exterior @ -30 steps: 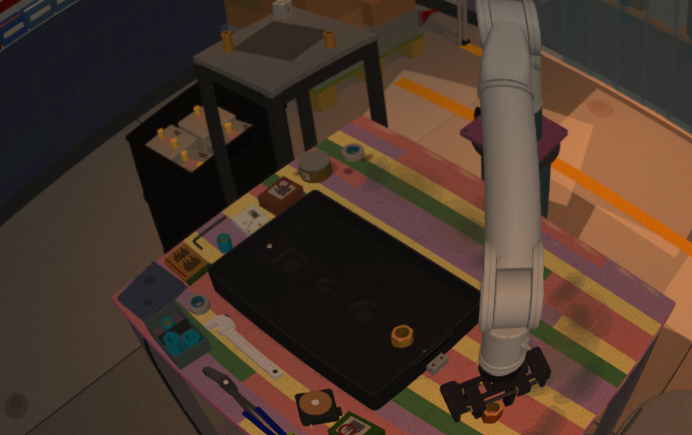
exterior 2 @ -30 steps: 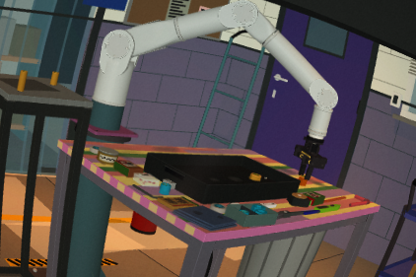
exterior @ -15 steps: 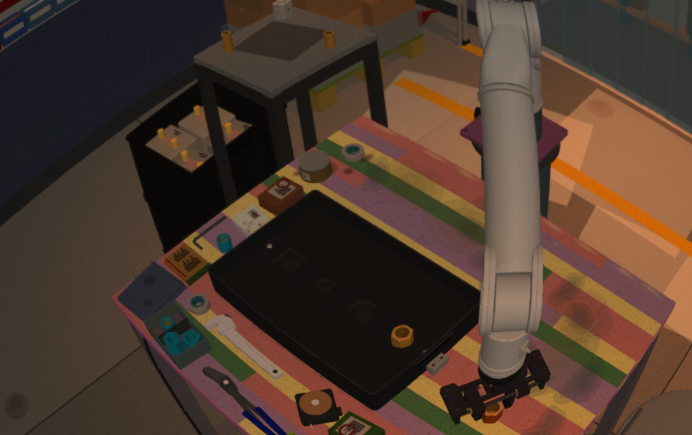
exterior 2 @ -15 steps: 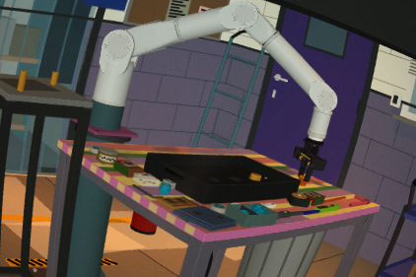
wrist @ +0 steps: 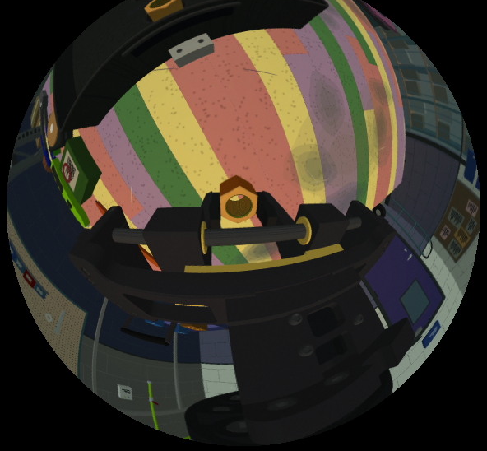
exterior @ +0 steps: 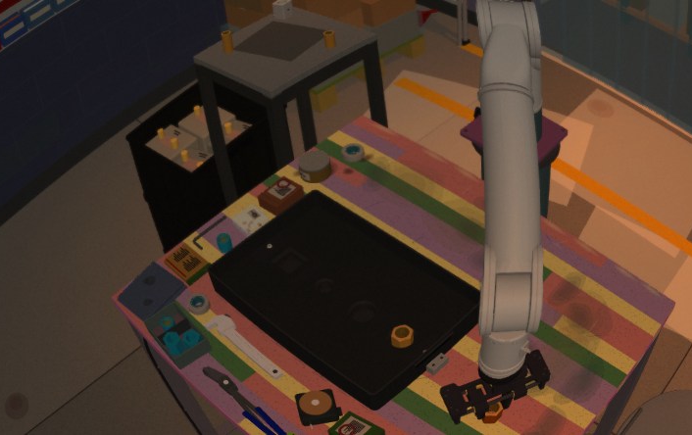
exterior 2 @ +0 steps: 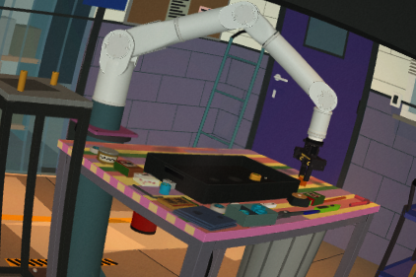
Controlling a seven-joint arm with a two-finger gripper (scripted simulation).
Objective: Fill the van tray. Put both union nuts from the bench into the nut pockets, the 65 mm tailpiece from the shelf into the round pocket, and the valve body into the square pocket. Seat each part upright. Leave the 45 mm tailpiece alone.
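Observation:
At the near right corner of the striped bench, a brass union nut [exterior: 493, 412] [wrist: 237, 203] stands on the bench top between the fingers of my gripper [exterior: 487, 408] [wrist: 236, 218] [exterior 2: 306, 175], which is closed on it. The black van tray [exterior: 340, 292] [exterior 2: 222, 175] lies in the middle of the bench, and a second union nut [exterior: 402, 336] [wrist: 163, 6] [exterior 2: 255, 177] sits in a pocket near its right end. Round and square pockets show faintly in the tray floor. Two brass tailpieces [exterior: 227, 41] [exterior: 329, 39] stand upright on the grey shelf table behind the bench.
The grey shelf table [exterior: 283, 48] and a black cabinet [exterior: 186, 162] stand beyond the bench's far end. A small grey block [exterior: 437, 363] lies beside the tray's right edge. A tape measure [exterior: 315, 406], pliers [exterior: 229, 387], a wrench [exterior: 243, 346] and a parts bin [exterior: 178, 338] line the near edge.

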